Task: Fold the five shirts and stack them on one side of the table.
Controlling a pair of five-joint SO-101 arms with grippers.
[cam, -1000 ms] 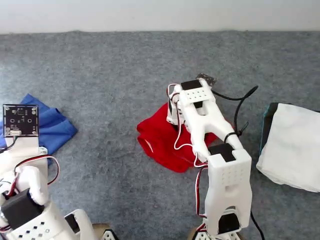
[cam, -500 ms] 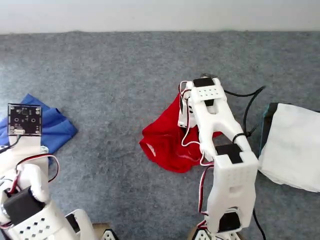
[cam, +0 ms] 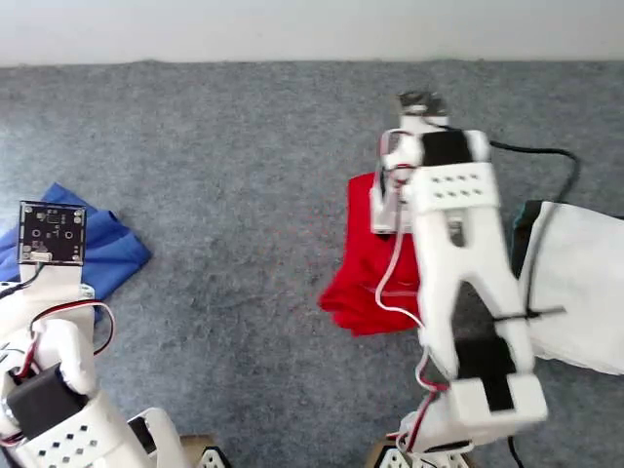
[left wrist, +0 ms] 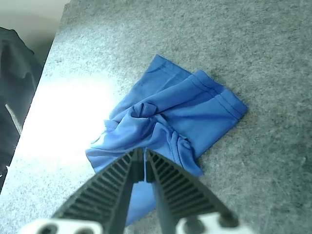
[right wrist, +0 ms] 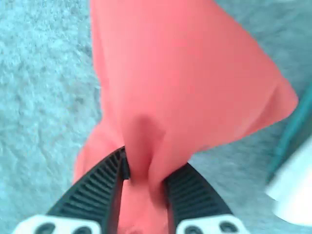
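A red shirt [cam: 361, 263] hangs partly lifted at the table's middle right, its lower end bunched on the grey cloth. My right gripper [right wrist: 144, 175] is shut on a fold of the red shirt [right wrist: 185, 83], and its arm [cam: 458, 234] stretches over the shirt. At the left edge a crumpled blue shirt [cam: 112, 249] lies flat. My left gripper [left wrist: 145, 158] hovers over the blue shirt [left wrist: 180, 112], shut with nothing between its fingers.
A folded white shirt [cam: 575, 283] lies at the right edge on top of a dark teal one [cam: 522, 234]; both sit close beside the red shirt. A pale wall [cam: 312, 29] borders the table's far side. The grey table [cam: 224, 175] lies bare between the arms.
The right arm has risen, pulling the red shirt up and toward the white stack. The left arm has hardly moved.
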